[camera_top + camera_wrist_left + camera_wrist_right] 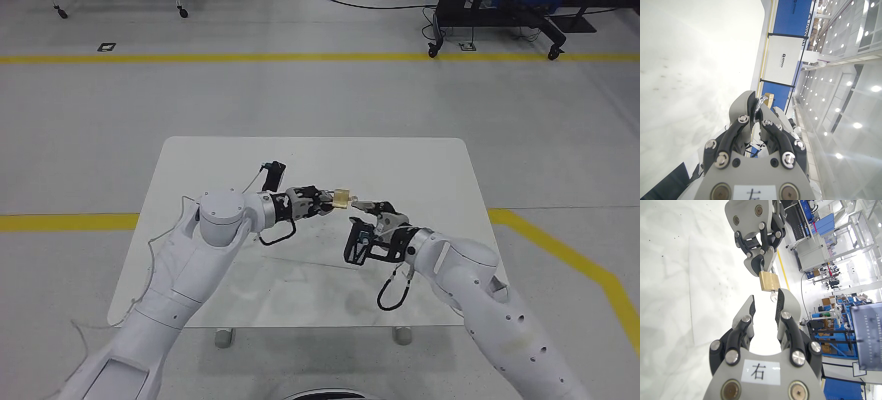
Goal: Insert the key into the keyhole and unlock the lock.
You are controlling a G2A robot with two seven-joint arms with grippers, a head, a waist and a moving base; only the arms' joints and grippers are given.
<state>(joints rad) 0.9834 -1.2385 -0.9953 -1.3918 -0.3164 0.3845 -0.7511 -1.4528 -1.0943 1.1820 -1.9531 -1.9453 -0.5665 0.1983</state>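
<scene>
The left gripper clenches the steel shackle of the small brass padlock, steadying it above the white table with the keyhole facing the right gripper. The small silver key sits in the keyhole. The right gripper stands released just short of its head, probably to turn it.

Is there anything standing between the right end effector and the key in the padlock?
Nothing visible does. The key sticks out of the padlock, which the left end effector holds; the open right end effector faces it with free space between.
</scene>
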